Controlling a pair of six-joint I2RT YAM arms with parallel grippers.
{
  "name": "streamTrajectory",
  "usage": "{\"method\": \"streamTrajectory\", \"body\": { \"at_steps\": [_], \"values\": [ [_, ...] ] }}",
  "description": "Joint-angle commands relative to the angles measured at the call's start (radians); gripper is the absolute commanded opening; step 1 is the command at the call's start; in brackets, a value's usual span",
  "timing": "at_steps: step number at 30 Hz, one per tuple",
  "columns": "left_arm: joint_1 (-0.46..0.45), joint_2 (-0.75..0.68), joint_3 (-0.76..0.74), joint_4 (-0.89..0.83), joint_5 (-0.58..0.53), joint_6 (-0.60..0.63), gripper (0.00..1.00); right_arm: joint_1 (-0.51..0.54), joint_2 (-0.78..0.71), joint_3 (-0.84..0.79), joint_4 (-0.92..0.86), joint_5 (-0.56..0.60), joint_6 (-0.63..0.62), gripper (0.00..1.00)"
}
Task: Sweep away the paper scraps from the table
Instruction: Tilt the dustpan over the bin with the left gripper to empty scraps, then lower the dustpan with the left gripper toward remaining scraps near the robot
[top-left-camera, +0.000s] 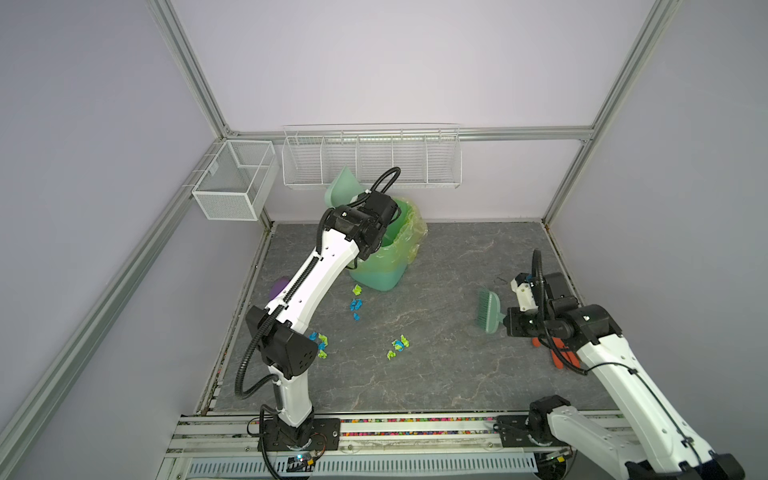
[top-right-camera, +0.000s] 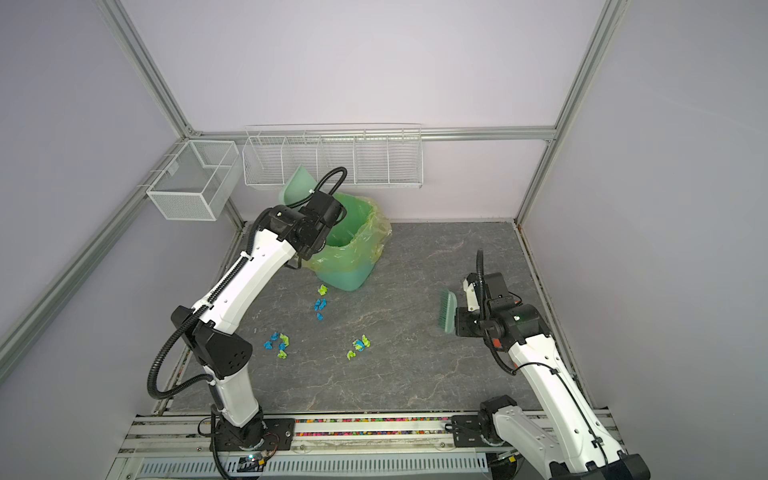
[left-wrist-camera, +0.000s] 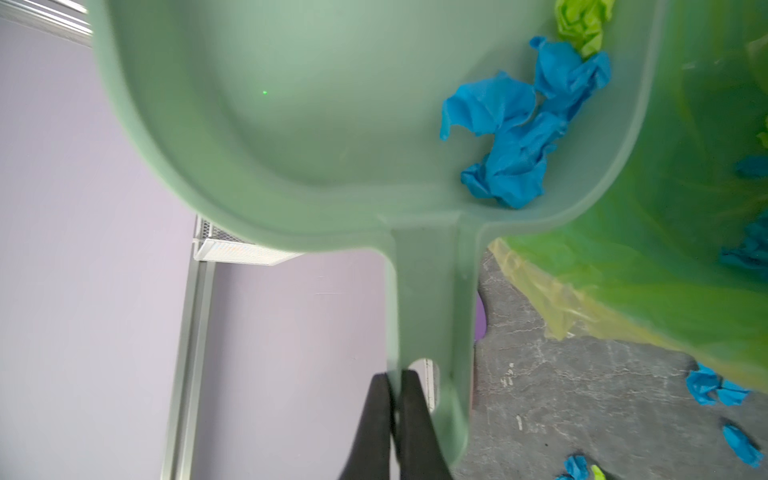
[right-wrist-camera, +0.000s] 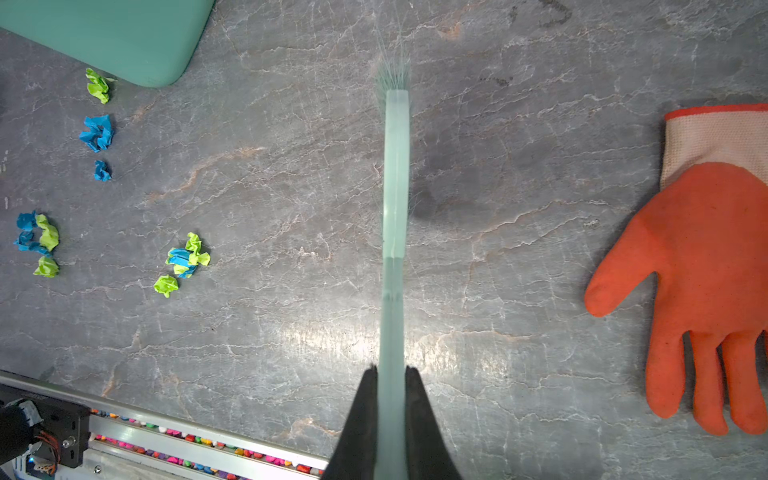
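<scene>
Marbled table, scattered paper scraps

Grey table bears paper scraps; green bin; orange glove.

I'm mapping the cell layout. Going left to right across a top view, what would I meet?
Mesh basket → loose paper scraps → brush → orange glove. The bin overlaps the scraps, so it's omitted.

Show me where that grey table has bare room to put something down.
Bare: the far stretch of table between the green bin and the right edge, and the near strip between the paper scraps and the front rail. Crowded: scraps from the bin toward the left arm; the orange glove lies at the right edge, the brush hanging near it.
</scene>
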Motion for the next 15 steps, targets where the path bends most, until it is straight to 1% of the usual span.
{"method": "streamTrajectory", "body": {
  "at_steps": [1, 3, 4, 5, 6, 7, 8, 9, 10, 11, 13, 14, 15],
  "values": [
    [0.003, -0.044, -0.021, 0.042, -0.093, 0.048, 0.0, -0.006, -0.022, -0.023, 0.024, -0.019, -0.013, 0.07],
    [0.0, -0.058, -0.051, 0.077, -0.138, 0.078, 0.0, -0.006, -0.025, -0.033, 0.024, -0.023, -0.013, 0.07],
    [-0.008, -0.07, -0.085, 0.119, -0.155, 0.121, 0.0, -0.006, -0.026, -0.041, 0.024, -0.026, -0.012, 0.07],
    [-0.022, -0.089, -0.133, 0.175, -0.155, 0.181, 0.0, -0.006, -0.027, -0.044, 0.052, -0.029, -0.01, 0.07],
    [-0.047, -0.114, -0.217, 0.27, -0.187, 0.266, 0.0, -0.006, -0.029, -0.048, 0.062, -0.035, -0.008, 0.07],
    [-0.07, -0.131, -0.3, 0.399, -0.243, 0.37, 0.0, -0.006, -0.03, -0.051, 0.066, -0.043, -0.007, 0.07],
    [-0.082, -0.134, -0.345, 0.484, -0.281, 0.445, 0.0, -0.006, -0.031, -0.05, 0.069, -0.048, -0.006, 0.07],
    [-0.089, -0.121, -0.359, 0.523, -0.308, 0.483, 0.0, -0.005, -0.032, -0.05, 0.073, -0.051, -0.004, 0.07],
    [-0.089, -0.104, -0.338, 0.517, -0.325, 0.472, 0.0, -0.006, -0.033, -0.05, 0.075, -0.054, -0.003, 0.07],
    [-0.09, -0.088, -0.304, 0.48, -0.322, 0.435, 0.0, -0.005, -0.035, -0.05, 0.078, -0.056, -0.002, 0.07],
    [-0.094, -0.066, -0.215, 0.346, -0.264, 0.337, 0.0, -0.005, -0.041, -0.048, 0.078, -0.059, 0.002, 0.07],
    [-0.094, -0.06, -0.205, 0.33, -0.263, 0.329, 0.0, -0.006, -0.043, -0.048, 0.078, -0.06, 0.004, 0.07],
    [-0.096, -0.06, -0.211, 0.345, -0.28, 0.347, 0.0, -0.006, -0.046, -0.047, 0.075, -0.061, 0.004, 0.07]
  ]
}}
